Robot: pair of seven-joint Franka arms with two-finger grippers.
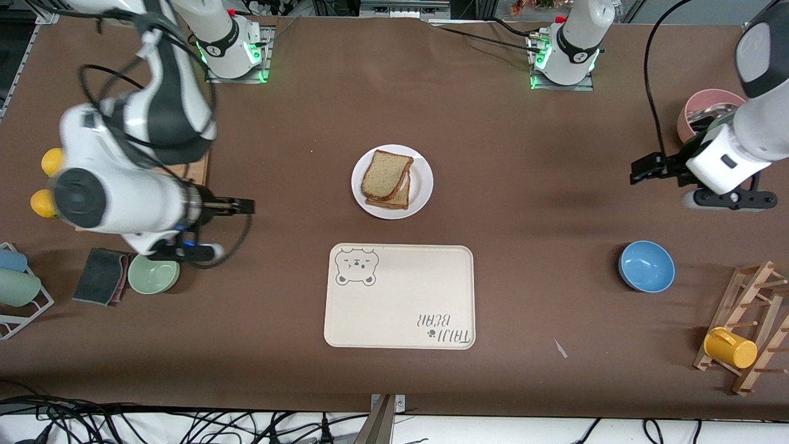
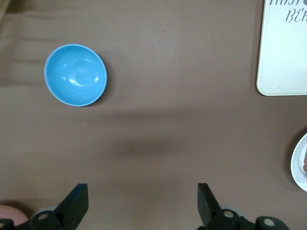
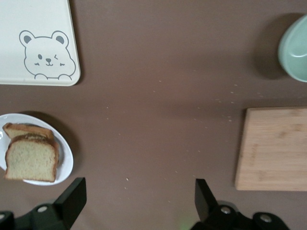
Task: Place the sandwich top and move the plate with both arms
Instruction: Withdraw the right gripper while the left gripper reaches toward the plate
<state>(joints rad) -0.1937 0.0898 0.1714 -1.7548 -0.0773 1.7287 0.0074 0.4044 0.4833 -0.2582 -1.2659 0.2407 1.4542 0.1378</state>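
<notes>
While both arms hang back at the sides of the frame, neither holds anything. Right gripper [image 1: 245,206], mid-left of the front view, fingers spread apart and empty in its wrist view, hovers over bare tabletop [image 1: 524,185] beside the wooden cutting board [image 3: 272,148]. Left gripper [image 1: 641,168], upper right of the front view, fingers also wide apart and empty, sits over bare tabletop near the pink bowl [image 1: 703,108].

Sandwich top [image 1: 386,174] lies at frame centre, already on the stack on the plate [image 1: 422,185], slightly skewed so the lower slice [image 1: 397,200] peeks out at the lower edge. Placement looks done, which probably explains why the grippers are pulled clear and parted: ready to come in from opposite ends for the two-arm plate move.

Bear-print tray [image 1: 400,299] sits just below the plate in the frame, nearer the camera, empty; likely the destination, though that is a guess. Blue bowl [image 1: 646,266] is at lower right, green bowl [image 1: 153,275] at lower left, both well apart from the plate. Risk: the loose top slice sliding if the plate tilts during the lift.
</notes>
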